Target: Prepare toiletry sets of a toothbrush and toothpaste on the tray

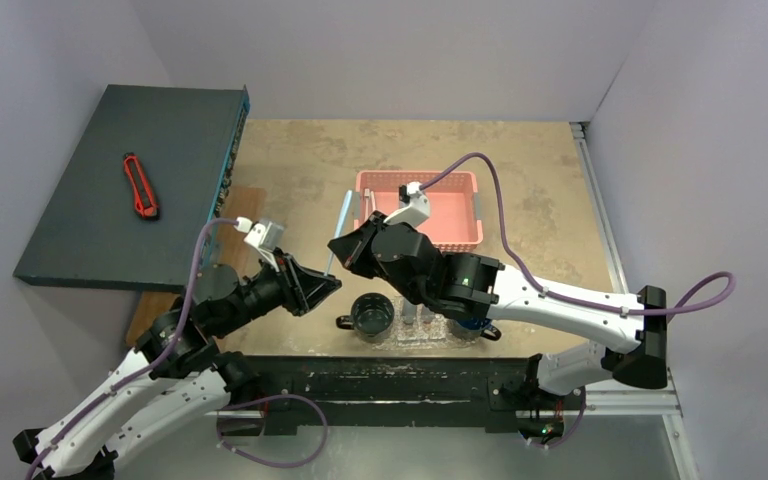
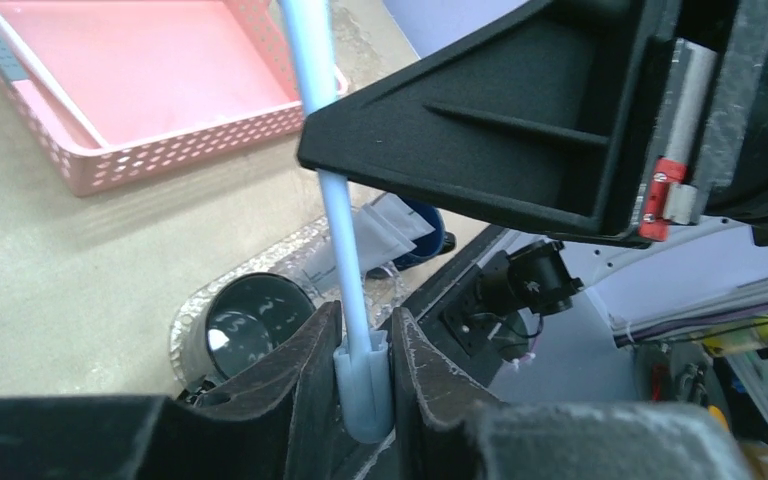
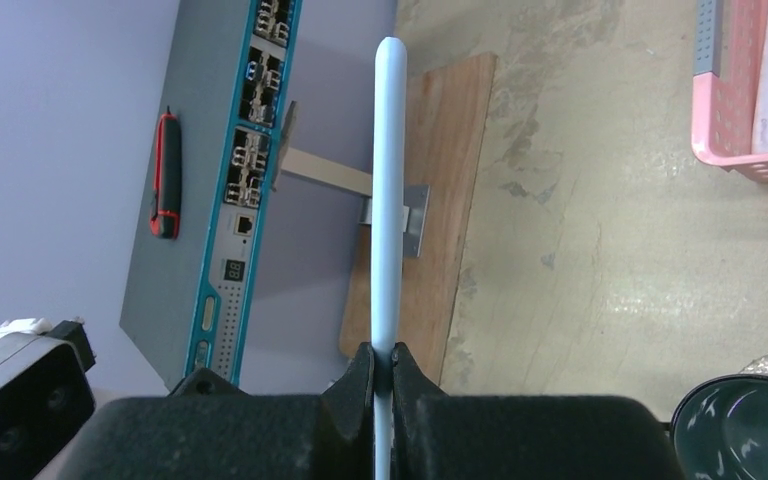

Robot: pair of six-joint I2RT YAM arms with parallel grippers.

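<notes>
A slim pale-blue toothbrush [image 1: 338, 232] hangs in the air over the table between both grippers. My right gripper [image 1: 341, 250] is shut on its thin shaft [image 3: 388, 200]. My left gripper [image 2: 365, 350] is shut on the thicker capped lower end [image 2: 366, 392]. Below them the clear bumpy tray [image 1: 408, 338] lies at the table's near edge. On it stand a dark green mug [image 1: 372, 315] and a blue mug [image 2: 426, 224] with two silvery tubes lying between them. My right arm hides most of the blue mug in the top view.
The pink perforated basket [image 1: 430, 212] sits behind the tray. At the left is a dark network switch [image 1: 125, 190] with a red box cutter [image 1: 140, 186] on top. A wooden board [image 3: 430, 200] lies beside it.
</notes>
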